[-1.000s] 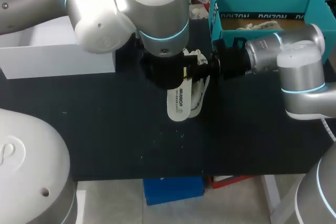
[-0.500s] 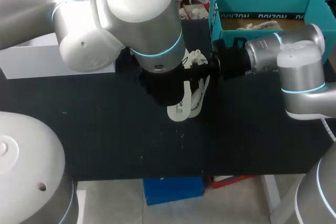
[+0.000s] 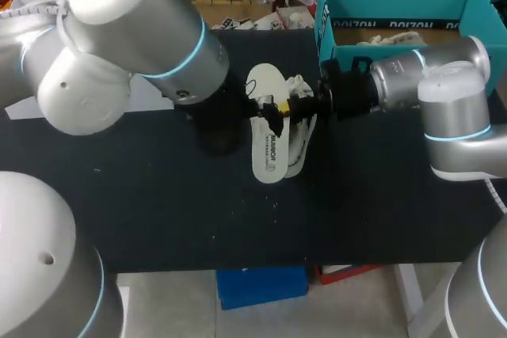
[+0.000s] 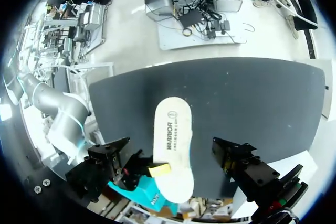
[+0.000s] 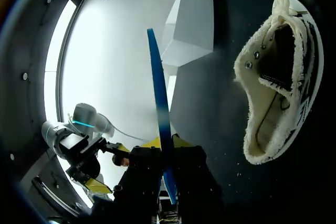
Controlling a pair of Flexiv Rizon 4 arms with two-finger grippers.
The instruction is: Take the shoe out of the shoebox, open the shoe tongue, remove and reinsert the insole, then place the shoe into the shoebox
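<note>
Spread and empty, the left pincer [image 4: 170,150] pulls back from the insole [image 3: 267,152], which the right pincer [image 3: 275,108] alone seemingly pinches, the shoe [image 3: 301,138] just beside it awaiting reinsertion.

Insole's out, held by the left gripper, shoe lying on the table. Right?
No: the right gripper holds the insole, its edge clamped between the fingers in the right wrist view. The left gripper is open, off it. The insole is out of the shoe, which lies on the table.
</note>
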